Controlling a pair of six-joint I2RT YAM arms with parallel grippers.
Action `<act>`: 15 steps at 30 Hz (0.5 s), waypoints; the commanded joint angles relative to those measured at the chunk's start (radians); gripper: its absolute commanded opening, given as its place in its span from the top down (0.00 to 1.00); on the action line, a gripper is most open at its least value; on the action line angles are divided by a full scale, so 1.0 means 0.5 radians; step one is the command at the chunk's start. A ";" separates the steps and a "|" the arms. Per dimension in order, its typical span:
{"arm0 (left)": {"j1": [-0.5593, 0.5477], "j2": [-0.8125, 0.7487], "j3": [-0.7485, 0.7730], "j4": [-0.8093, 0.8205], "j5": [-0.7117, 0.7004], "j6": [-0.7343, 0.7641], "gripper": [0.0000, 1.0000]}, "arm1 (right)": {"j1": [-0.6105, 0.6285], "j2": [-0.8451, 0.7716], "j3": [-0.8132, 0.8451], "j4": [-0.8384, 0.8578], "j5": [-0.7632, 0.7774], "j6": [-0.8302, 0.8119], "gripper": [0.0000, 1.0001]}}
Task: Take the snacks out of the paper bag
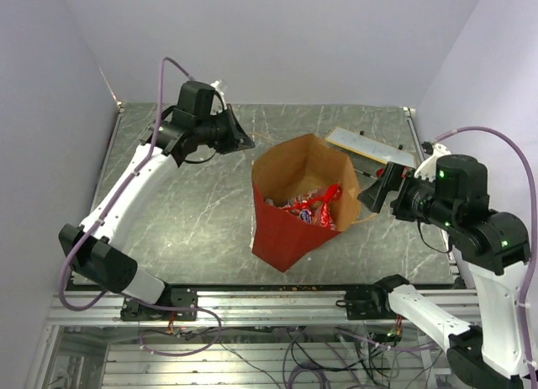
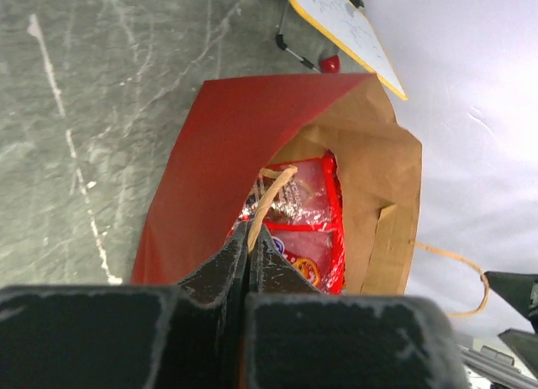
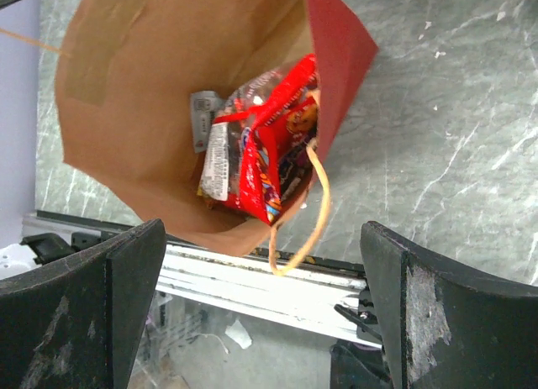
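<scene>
The brown paper bag [image 1: 290, 166] with red side panels sits mid-table, its mouth open. Inside lie the snacks [image 1: 313, 208]: a red chip bag [image 3: 269, 158] and shiny packets [image 2: 294, 206] beside it. My left gripper [image 1: 242, 141] is at the bag's far-left rim. In the left wrist view it [image 2: 246, 253] is shut on a thin loop handle [image 2: 269, 196] that runs from the bag [image 2: 210, 170] into the jaws. My right gripper [image 1: 376, 191] hovers just right of the bag, open [image 3: 261, 309] and holding nothing. The bag's other handle [image 3: 318, 208] hangs loose in front of it.
A flat white-and-tan board [image 1: 370, 145] on a small stand leans at the back right, close behind the bag and the right gripper. The table's metal front rail [image 1: 269, 301] runs along the near edge. Purple walls close in on three sides.
</scene>
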 commanded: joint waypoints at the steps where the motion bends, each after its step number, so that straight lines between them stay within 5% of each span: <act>1: 0.103 -0.199 -0.052 -0.081 -0.016 0.127 0.93 | -0.011 0.075 -0.003 0.011 0.057 -0.051 0.00; 8: 0.318 -0.418 -0.089 -0.356 -0.139 0.271 0.93 | -0.012 0.196 -0.083 0.174 -0.254 -0.004 0.00; 15: 0.404 -0.531 -0.193 -0.394 -0.098 0.181 0.93 | -0.011 0.123 -0.439 0.620 -0.729 0.250 0.22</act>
